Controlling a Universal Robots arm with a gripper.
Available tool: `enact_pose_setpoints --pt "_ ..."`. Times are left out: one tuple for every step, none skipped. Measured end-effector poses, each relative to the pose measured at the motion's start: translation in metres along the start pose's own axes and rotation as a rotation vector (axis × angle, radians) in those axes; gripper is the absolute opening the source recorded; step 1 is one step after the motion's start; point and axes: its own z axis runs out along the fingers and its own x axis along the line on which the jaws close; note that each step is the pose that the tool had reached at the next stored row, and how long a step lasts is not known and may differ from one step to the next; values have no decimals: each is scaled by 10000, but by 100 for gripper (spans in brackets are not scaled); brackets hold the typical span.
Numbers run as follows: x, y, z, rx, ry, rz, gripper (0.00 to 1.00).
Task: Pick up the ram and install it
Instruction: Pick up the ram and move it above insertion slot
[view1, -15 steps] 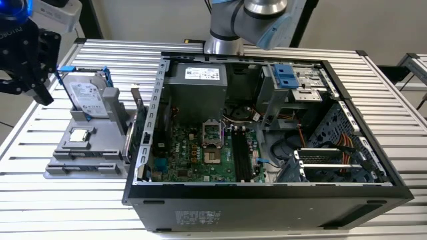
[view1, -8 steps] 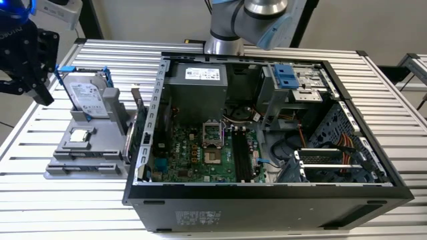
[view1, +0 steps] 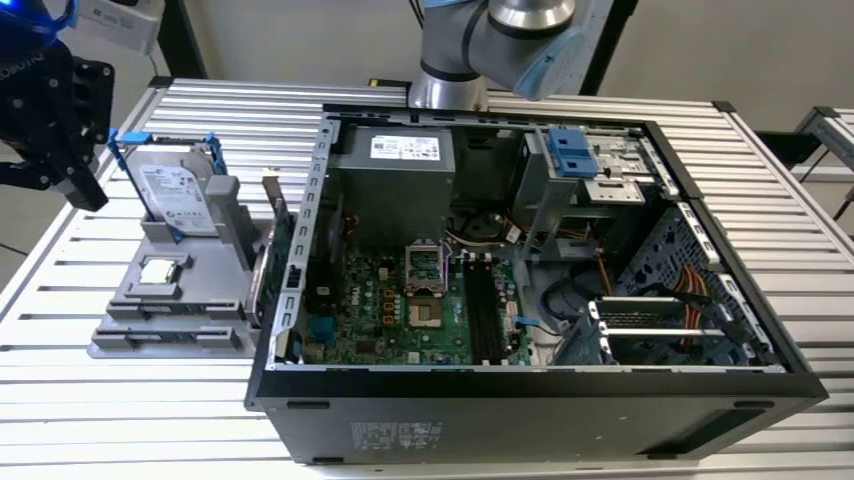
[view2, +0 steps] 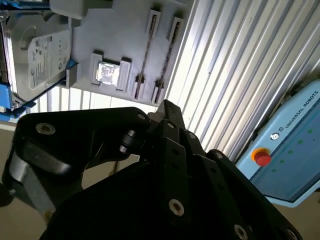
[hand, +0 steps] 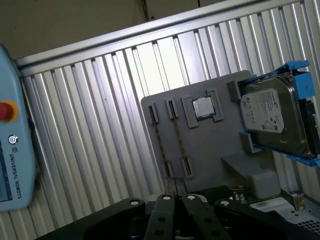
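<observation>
Gripper (view2: 167, 106) pressed together, pinching nothing, hanging over the exterior view's left, well apart from the ram (hand: 179, 141). Ram stands on edge in a grey fixture (hand: 210, 145) slot, likely to leave its top edge free to grab. Processor (hand: 203, 107) and hard drive (hand: 272, 120) share the fixture, just beside the open case (view1: 534, 390). Slatted aluminium bench (view1: 160, 420); plain wall behind.

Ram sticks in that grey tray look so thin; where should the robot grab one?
Grip one slim dark ram stick at mid-length on its upper edge, coming straight down from above and pinching its flat faces. It seems to stand on edge in the grey holder tray, which holds its ends, so only that edge is free.
</observation>
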Motion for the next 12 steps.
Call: enact_pose_setpoints --pt "0 0 1 2 0 -112 0" --pt "0 0 1 3 1 -222 0" --pt "0 0 1 5 2 -334 0" --pt "0 0 0 6 3 -446 0" --pt "0 0 1 8 4 -564 0" --pt "0 0 0 9 5 -679 0" --pt "0 0 0 10 7 -796 0" --pt "0 0 0 11 7 -916 0" --pt "0 0 1 13 8 -1027 0" --pt "0 0 0 14 9 -1128 0" --pt "0 0 0 16 10 -1233 0" --pt "0 0 0 17 11 -1343 0"
